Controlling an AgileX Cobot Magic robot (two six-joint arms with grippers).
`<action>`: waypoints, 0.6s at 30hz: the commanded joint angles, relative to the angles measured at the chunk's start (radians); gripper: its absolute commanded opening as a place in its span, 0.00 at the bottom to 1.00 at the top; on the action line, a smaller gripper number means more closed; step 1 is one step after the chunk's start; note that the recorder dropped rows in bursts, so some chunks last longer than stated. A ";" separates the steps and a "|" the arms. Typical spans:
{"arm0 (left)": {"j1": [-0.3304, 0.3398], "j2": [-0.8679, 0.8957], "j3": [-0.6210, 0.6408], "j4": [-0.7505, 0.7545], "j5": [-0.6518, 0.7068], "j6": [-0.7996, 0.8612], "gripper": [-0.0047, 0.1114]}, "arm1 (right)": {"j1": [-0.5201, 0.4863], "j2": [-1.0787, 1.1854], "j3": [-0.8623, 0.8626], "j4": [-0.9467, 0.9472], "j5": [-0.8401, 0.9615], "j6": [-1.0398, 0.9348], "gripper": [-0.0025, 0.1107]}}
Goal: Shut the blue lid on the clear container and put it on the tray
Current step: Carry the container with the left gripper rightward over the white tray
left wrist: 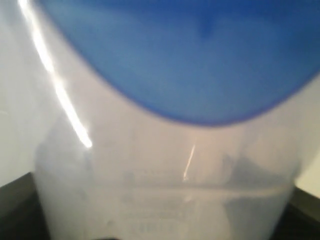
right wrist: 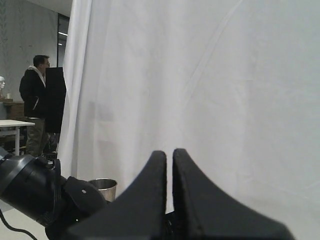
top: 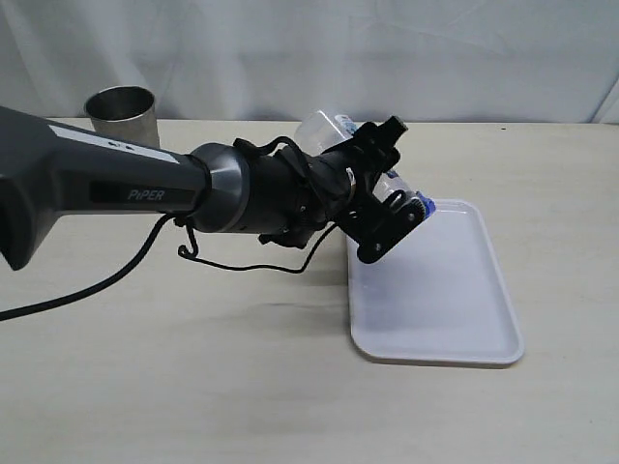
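My left gripper [top: 387,184] grips the clear container [top: 319,129], with a dark finger on each side of it. It holds the container tilted in the air over the far left corner of the white tray [top: 455,309]. The blue lid [top: 427,206] shows at the container's end nearest the tray. In the left wrist view the translucent container [left wrist: 165,190] fills the frame, with the blue lid [left wrist: 190,60] seated on its end. My right gripper [right wrist: 169,155] is shut on nothing and points at a white curtain; the exterior view does not show it.
A shiny steel cup [top: 122,114] stands at the back left of the table and also shows in the right wrist view as the cup [right wrist: 102,189]. A black cable [top: 242,263] hangs under the left arm. A white curtain backs the table.
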 commanded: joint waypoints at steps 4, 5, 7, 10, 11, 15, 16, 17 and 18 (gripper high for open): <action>-0.024 -0.011 -0.010 -0.005 0.026 0.030 0.04 | -0.006 -0.004 0.004 0.002 -0.006 -0.008 0.06; -0.024 -0.011 -0.010 -0.005 0.025 0.030 0.04 | -0.006 -0.004 0.004 0.002 -0.006 -0.008 0.06; -0.026 -0.011 -0.010 -0.005 0.021 0.030 0.04 | -0.006 -0.004 0.004 0.002 -0.006 -0.008 0.06; -0.026 -0.011 -0.010 -0.005 -0.001 0.025 0.04 | -0.006 -0.004 0.004 0.002 -0.006 -0.008 0.06; -0.026 -0.011 -0.010 -0.005 -0.006 0.023 0.04 | -0.006 -0.004 0.004 0.002 -0.006 -0.008 0.06; -0.026 -0.011 -0.010 -0.037 -0.031 -0.004 0.04 | -0.006 -0.004 0.004 0.002 -0.006 -0.008 0.06; -0.026 -0.011 -0.010 -0.047 -0.041 -0.022 0.04 | -0.006 -0.004 0.004 0.002 -0.008 -0.007 0.06; -0.026 -0.011 -0.010 -0.056 -0.048 -0.044 0.04 | -0.006 -0.004 0.004 0.002 -0.008 -0.004 0.06; -0.026 -0.011 -0.010 -0.058 -0.051 -0.064 0.04 | -0.006 -0.004 0.004 0.002 -0.008 -0.004 0.06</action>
